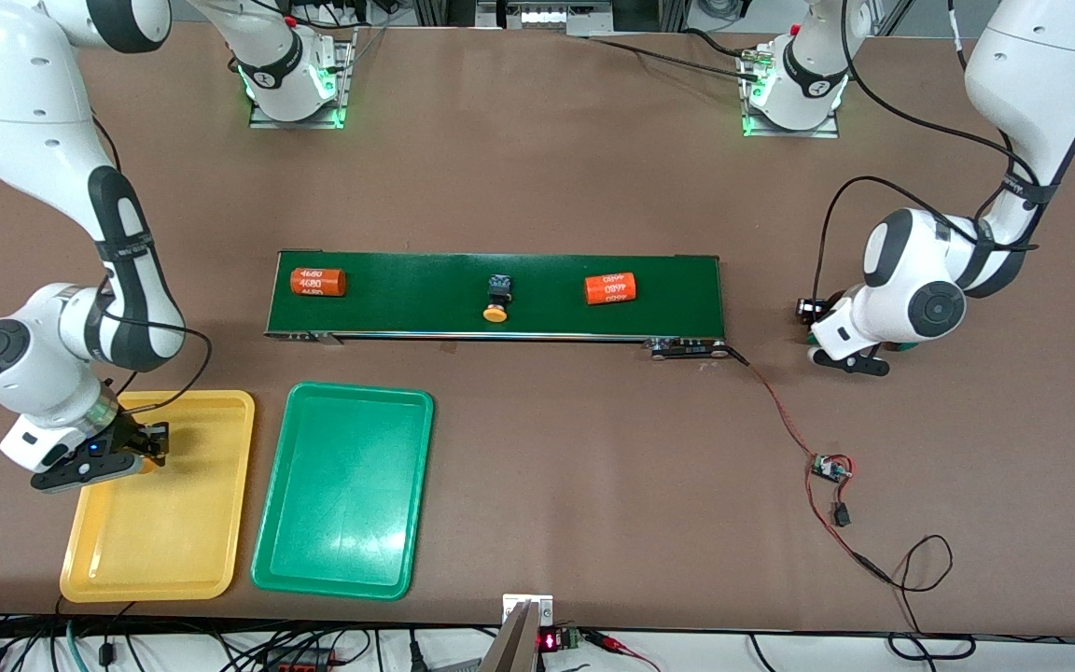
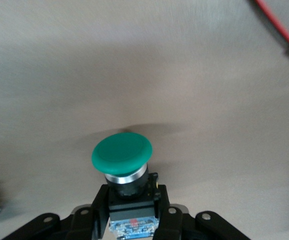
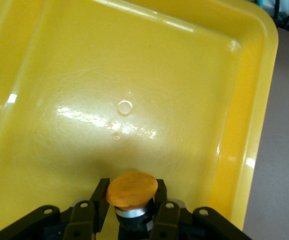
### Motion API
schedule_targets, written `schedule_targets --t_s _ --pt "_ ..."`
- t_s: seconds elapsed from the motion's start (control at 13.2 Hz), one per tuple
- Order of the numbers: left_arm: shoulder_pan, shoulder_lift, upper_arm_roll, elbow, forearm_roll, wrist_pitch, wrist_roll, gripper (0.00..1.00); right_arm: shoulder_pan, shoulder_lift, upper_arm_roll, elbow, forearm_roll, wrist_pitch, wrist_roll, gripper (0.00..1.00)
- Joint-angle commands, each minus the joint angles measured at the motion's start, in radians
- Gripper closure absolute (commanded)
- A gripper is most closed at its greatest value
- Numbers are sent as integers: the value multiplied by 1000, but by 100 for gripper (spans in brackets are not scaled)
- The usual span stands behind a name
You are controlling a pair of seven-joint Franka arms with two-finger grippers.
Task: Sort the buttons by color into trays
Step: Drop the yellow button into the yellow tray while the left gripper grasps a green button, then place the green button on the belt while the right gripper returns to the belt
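Observation:
My left gripper [image 1: 853,362] [image 2: 130,206] hangs low over the bare table, off the belt's end at the left arm's end of the table. It is shut on the black body of a green-capped button [image 2: 122,152], whose cap sticks out past the fingertips. Over the yellow tray [image 1: 174,532] [image 3: 74,75], my right gripper [image 1: 147,446] [image 3: 132,206] is shut on a yellow-orange button [image 3: 132,190]. A second yellow-orange button [image 1: 497,301] lies on its side mid-belt. The green tray [image 1: 343,495] sits beside the yellow one with nothing in it.
A long dark-green conveyor belt [image 1: 425,301] crosses the table's middle and carries two orange "4680" cylinders [image 1: 318,282] [image 1: 611,288]. From the belt's end, red-black wires run to a small circuit board [image 1: 831,469]. A metal bracket [image 1: 525,623] stands at the table's edge nearest the front camera.

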Motion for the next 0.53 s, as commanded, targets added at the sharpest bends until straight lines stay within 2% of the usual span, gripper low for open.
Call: schedule_targets --t_s 0.0,0.08,0.23,0.46 --pt "-2 -74 -18 76 -27 -151 1 84 -14 24 10 33 20 20 -12 10" --pt "-2 -94 -63 117 -29 -223 -6 84 -14 18 10 30 26 23 -18 0" --pt "-2 -106 -140 171 -31 -290 -50 84 -10 -37 10 -10 26 8 -18 0" --pt "-19 -111 -272 174 -160 -295 -208 84 10 -202 12 -103 28 -182 3 0"
